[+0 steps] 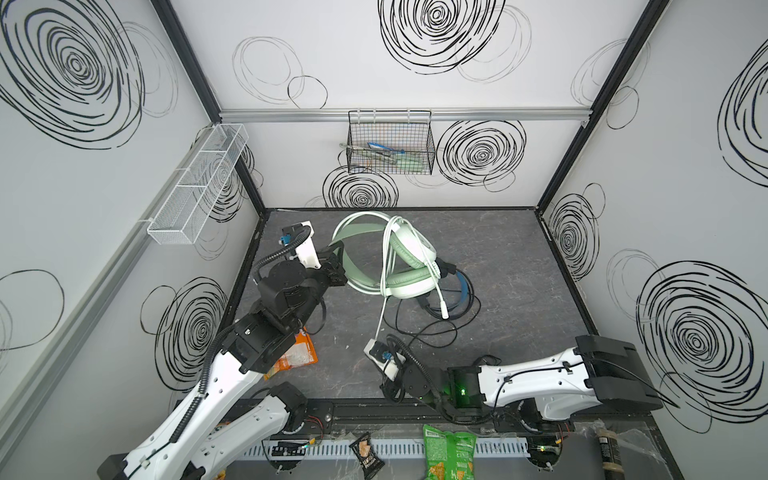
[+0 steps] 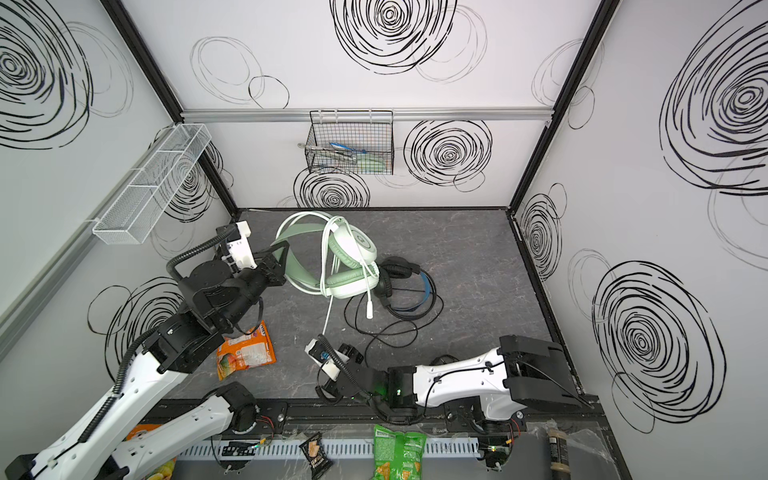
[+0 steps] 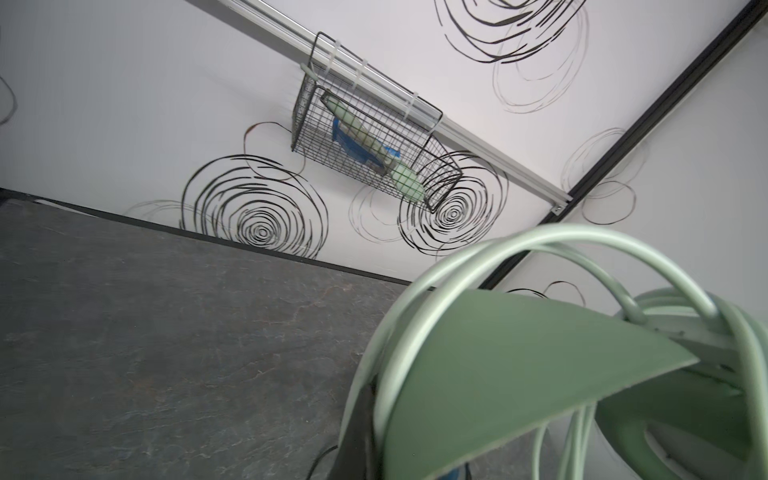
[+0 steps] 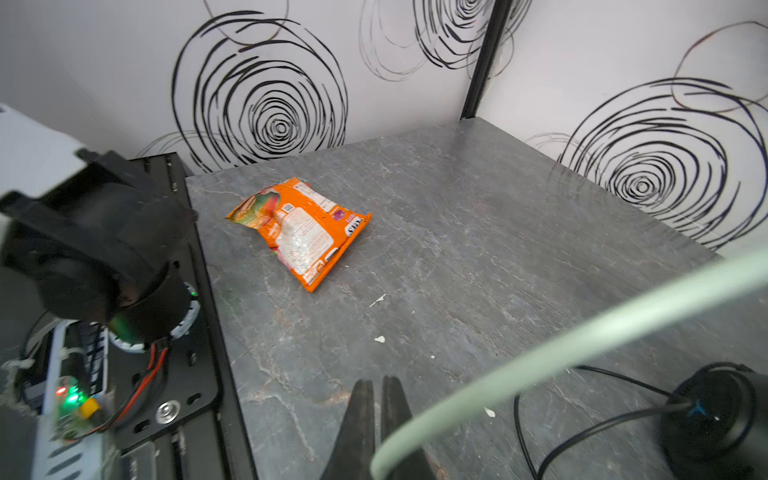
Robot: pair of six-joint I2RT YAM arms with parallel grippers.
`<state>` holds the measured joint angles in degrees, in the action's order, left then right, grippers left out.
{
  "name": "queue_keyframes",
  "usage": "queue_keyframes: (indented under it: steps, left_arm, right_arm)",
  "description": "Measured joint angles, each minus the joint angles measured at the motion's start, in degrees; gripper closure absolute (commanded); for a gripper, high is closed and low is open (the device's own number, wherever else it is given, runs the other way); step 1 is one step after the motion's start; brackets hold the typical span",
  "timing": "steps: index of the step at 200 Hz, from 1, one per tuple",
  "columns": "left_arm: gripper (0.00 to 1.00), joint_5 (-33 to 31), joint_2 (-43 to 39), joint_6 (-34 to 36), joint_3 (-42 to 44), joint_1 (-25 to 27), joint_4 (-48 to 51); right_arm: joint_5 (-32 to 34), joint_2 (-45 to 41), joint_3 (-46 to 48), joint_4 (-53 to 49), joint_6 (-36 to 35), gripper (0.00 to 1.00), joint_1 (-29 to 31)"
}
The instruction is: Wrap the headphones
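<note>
left tool (image 1: 338, 262) clamps the green headset (image 1: 411, 249), right tool (image 4: 377, 380) pinches its white cable (image 1: 383, 307) (keep it taut): lay each loop snugly round the band (image 3: 498, 353).

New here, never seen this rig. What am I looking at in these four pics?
Two robot arms work over a grey table inside a walled booth. Two pictures look down from one overhead stereo camera; the other two come from a camera on each arm's wrist. On the table are a mint-green headset, a black headset against it, and an orange snack bag. The left hand is shut on the mint-green headset's headband, which takes up the lower right of the left wrist view. The right hand is shut and seems to pinch that headset's white cable.
</note>
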<state>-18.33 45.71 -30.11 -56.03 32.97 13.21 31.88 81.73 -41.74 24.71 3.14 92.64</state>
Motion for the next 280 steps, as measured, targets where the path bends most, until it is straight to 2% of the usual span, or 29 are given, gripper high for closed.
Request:
queue_keyframes:
  steps: [29, 61, 126, 174, 214, 240, 254, 280]
  left_arm:
    - [1.0, -5.2, 1.18, 4.76, 2.56, 0.02, -0.09]
    - [1.0, -8.72, 2.45, 9.53, 3.98, 0.52, 0.0]
    - [1.0, -7.39, 2.6, 14.05, 4.04, 0.76, 1.25]
    - [1.0, -8.44, 0.9, 16.55, 5.11, 1.57, 3.69]
    - [1.0, -9.9, 1.57, 19.43, 5.14, 2.73, 3.98]
    - [1.0, -11.37, 2.91, 20.79, 5.51, 6.01, 3.96]
    - [1.0, -11.85, 3.21, 21.38, 5.99, 7.89, 3.89]
    - [1.0, -12.85, 4.15, 22.49, 6.21, 9.64, 3.87]
  right_arm:
    - [2.69, -0.72, -5.7, -6.25, -2.01, 1.0, 3.56]
    - [5.73, -1.81, -12.61, -14.1, -5.77, 1.0, 4.7]
    - [6.93, -7.43, -25.92, -32.81, -15.85, 1.0, 1.97]
    - [5.79, -7.74, -32.46, -44.46, -18.49, 1.0, 0.87]
    - [4.66, -7.1, -34.23, -48.54, -18.75, 0.99, 1.66]
    - [3.39, -6.82, -35.65, -49.2, -19.41, 0.97, 1.73]
    - [2.69, -6.82, -35.87, -48.94, -20.72, 0.94, 1.97]
    - [3.43, -5.97, -36.28, -49.35, -24.61, 0.95, 2.86]
